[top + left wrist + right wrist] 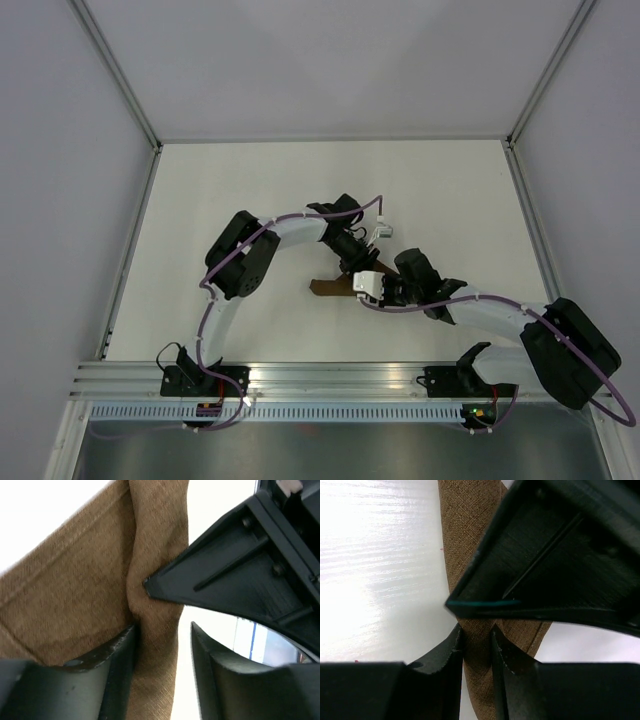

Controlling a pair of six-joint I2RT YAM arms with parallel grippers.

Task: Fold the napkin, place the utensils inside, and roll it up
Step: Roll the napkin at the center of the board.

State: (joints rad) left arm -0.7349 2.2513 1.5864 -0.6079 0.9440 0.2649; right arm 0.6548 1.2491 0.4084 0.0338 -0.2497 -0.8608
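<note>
Inspecting the middle of the table (pixel 240 190): the napkin (pixel 328 288) lies there as a narrow brown bundle, mostly hidden from above by the two arms that meet over it. Both wrist views show it drawn into a long band with a lengthwise crease. Whether it is rolled or only folded cannot be told.

Left gripper (pixel 162 627): jaws partly apart, straddling the band. One finger touches the cloth, and a sliver of bare table shows between the other finger and the cloth. Judged loose, nothing held.

Right gripper (pixel 476 630): jaws narrow, both pads (pixel 447 662) against a thin ridge of cloth with no gap visible. Judged to be pinching the napkin.

Knife: not visible in any view. It may be inside the bundle, but this cannot be confirmed.

Handling assessment: the cloth is soft, light and matte, with a coarse weave that should give the pads fair purchase. It has no stiffness of its own, so the bundle will sag and its layers will spring loose wherever no pressure is applied. A knife inside would be rigid and smooth, and could slide out of an open end if the bundle is tilted.

Recommended hold: across the full thickness of the band, near its ends, catching all layers rather than the top fold alone, with the bundle kept low and level.
</note>
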